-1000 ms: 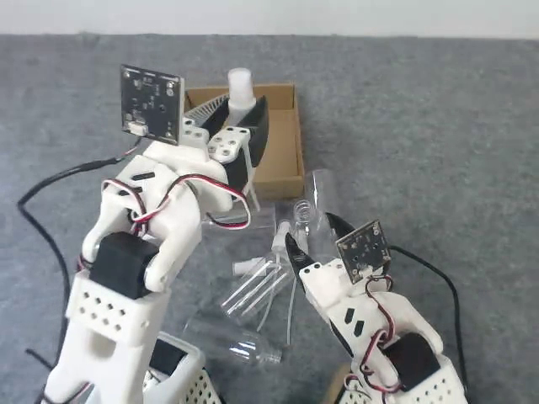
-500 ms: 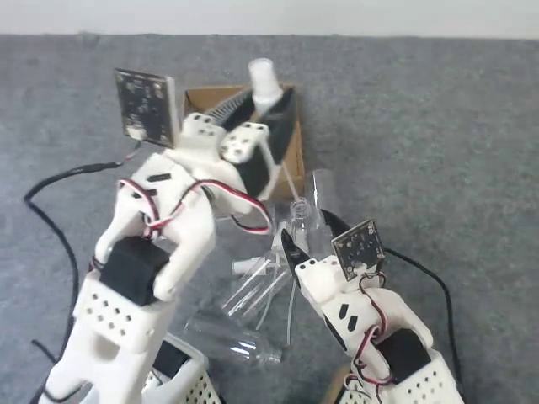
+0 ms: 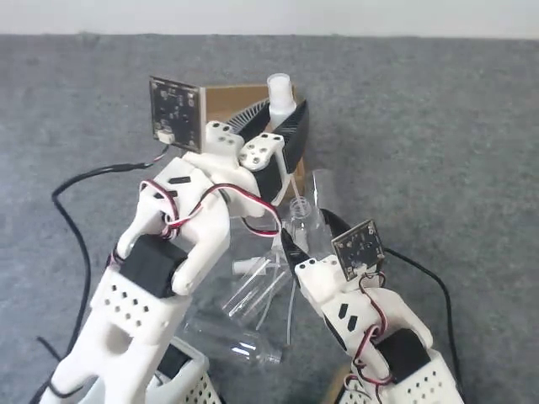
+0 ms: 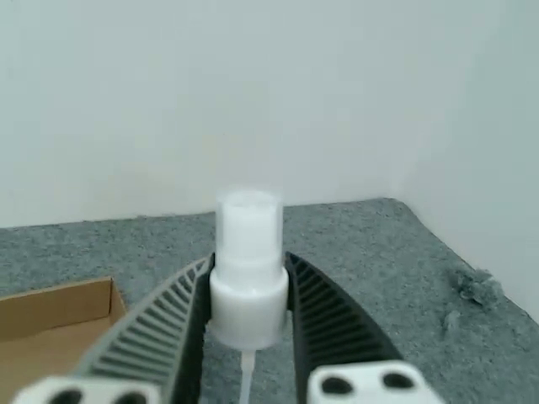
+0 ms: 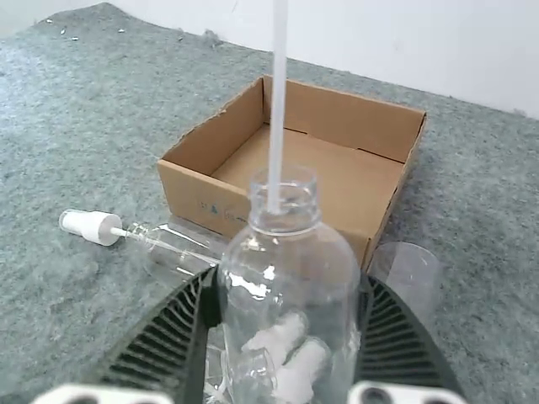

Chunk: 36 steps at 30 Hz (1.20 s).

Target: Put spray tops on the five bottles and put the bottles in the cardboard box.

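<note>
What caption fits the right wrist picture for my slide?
Right gripper holds a clear plastic bottle upright, a thin white tube in its neck, brown cardboard box behind.

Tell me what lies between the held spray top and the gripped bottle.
The thin tube of the spray top, its end in the mouth of the bottle; the right wrist view shows it.

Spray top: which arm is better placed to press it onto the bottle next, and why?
Left. The left gripper holds the spray top, tube already in the neck of the bottle that the right gripper holds upright.
</note>
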{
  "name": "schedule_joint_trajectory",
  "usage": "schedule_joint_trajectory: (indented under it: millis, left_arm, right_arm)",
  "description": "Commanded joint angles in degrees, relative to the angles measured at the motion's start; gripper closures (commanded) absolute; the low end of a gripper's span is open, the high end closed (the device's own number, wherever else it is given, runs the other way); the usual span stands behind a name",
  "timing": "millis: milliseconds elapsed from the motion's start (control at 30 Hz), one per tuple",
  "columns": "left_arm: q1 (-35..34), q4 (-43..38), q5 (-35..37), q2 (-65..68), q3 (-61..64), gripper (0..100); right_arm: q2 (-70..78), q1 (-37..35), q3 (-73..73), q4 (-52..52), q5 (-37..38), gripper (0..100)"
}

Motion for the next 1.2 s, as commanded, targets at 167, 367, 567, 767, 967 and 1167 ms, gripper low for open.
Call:
schedule_joint_trajectory:
  millis: [167,367,567,767,967,1167]
  left_arm:
    - [-0.44,-3.25,-1.67,-3.34,-0.66,99]
    - [-2.73,-3.25,-2.11,-9.23,1.63,99]
    - [-2.64,-6.68,-3.96,-10.29,6.11,99]
    - [-2.11,-9.41,-3.96,-10.37,9.19,99]
    - [-0.79,-9.23,-3.96,-10.29,9.98,99]
    - [1.23,-9.32,-5.1,-10.29,12.18,99]
  right_arm:
    - [-0.92,-0.4,-1.14,-1.71,-0.26,86.1]
    - [-0.92,-0.57,-0.97,-1.8,1.32,86.3]
    - [-0.92,-0.66,0.44,-3.56,4.04,86.4]
    - [-0.92,-0.66,1.49,-4.97,4.13,86.4]
    - [-0.92,-0.66,1.49,-4.97,4.13,86.4]
    - [-0.92,-0.66,1.49,-4.97,4.13,86.4]
